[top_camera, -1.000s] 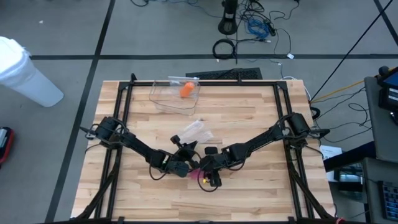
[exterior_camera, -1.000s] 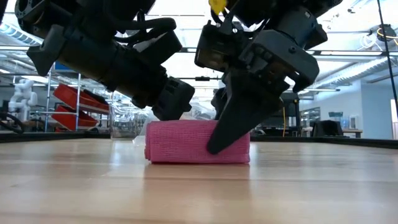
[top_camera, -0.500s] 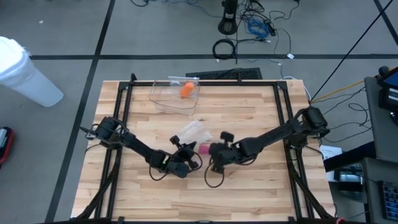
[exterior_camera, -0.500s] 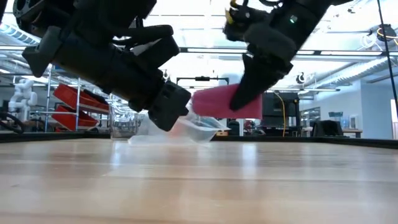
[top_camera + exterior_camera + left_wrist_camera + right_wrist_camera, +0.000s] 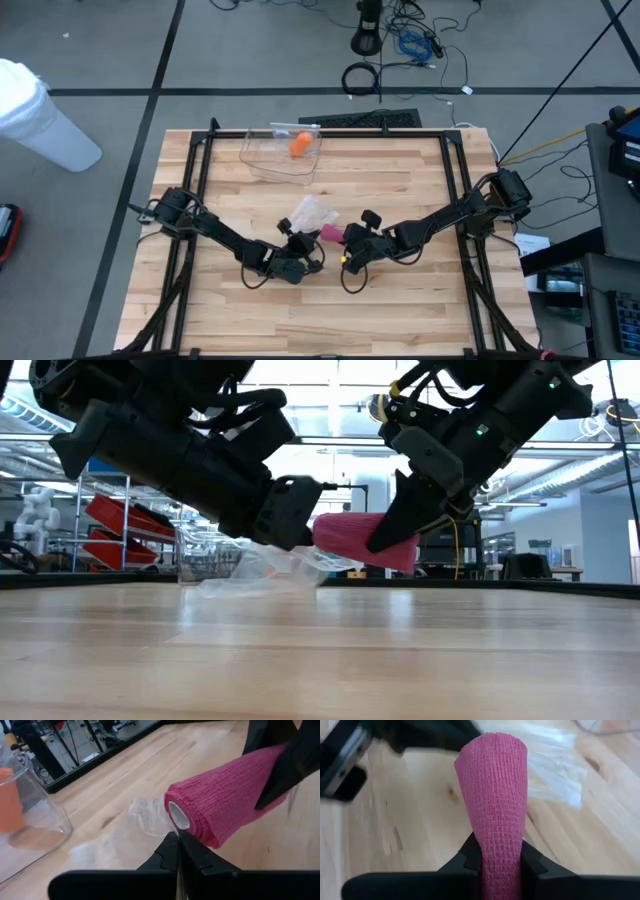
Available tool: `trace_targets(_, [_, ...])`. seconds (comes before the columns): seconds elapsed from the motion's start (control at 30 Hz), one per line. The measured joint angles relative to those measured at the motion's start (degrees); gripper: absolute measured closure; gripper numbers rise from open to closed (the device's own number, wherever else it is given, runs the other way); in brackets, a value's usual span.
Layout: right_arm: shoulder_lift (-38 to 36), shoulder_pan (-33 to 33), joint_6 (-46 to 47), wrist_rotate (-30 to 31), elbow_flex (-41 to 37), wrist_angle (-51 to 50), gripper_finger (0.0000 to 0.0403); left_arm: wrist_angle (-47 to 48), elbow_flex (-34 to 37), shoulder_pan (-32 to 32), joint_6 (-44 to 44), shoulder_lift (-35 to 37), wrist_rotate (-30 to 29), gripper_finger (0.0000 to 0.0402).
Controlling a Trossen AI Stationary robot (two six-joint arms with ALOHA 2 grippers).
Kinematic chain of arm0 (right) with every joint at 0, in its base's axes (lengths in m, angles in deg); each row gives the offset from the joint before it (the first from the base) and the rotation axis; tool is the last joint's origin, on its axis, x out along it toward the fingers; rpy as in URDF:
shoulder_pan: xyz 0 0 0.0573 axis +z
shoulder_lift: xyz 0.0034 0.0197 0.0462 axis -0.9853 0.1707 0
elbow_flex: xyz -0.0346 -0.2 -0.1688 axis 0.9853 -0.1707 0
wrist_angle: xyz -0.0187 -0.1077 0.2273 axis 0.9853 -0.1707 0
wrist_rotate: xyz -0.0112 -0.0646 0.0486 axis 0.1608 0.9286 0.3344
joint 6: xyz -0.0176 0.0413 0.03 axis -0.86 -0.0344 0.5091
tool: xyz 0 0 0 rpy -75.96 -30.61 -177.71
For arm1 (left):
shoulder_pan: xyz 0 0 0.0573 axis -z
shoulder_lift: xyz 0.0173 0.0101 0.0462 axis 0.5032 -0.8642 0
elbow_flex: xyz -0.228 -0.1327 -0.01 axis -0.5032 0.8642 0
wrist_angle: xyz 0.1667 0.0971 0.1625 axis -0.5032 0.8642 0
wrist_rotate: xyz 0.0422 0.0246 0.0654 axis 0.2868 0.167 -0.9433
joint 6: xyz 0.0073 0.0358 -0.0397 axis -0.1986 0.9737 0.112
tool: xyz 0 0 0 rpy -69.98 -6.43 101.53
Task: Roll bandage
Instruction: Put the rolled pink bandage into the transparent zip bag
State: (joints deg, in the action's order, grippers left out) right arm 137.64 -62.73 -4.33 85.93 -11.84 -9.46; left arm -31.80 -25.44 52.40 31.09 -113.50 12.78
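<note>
Bandage roll [image 5: 495,795] pinched by right gripper [image 5: 497,857], lifted off table [image 5: 320,650]; far end mostly hidden in high view. Left gripper [image 5: 177,851] pressed shut just beside roll's open end, tip possibly touching clear plastic wrap [image 5: 270,572].

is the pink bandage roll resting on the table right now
No, in the low view the pink bandage roll hangs clear above the table, clamped in the right gripper.
</note>
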Motion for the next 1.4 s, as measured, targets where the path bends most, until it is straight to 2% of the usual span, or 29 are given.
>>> trace_targets(0.43, [0.0, -0.1, -0.4, 0.3, -0.2, 0.3, 0.0355, -3.4, 0.0, -0.1, 0.1, 0.9, 0.2, 0.0396])
trace_targets(1.2, [0.1, 0.0, -2.3, 2.4, -0.2, -0.2, 0.0355, -3.4, 0.0, -0.5, 1.4, 0.9, 1.0, 0.0397])
trace_targets(1.4, [2.1, 0.4, -0.6, 3.1, -0.1, 0.8, 0.0355, -2.1, 0.0, -0.5, 1.4, 2.2, 1.6, 0.0397])
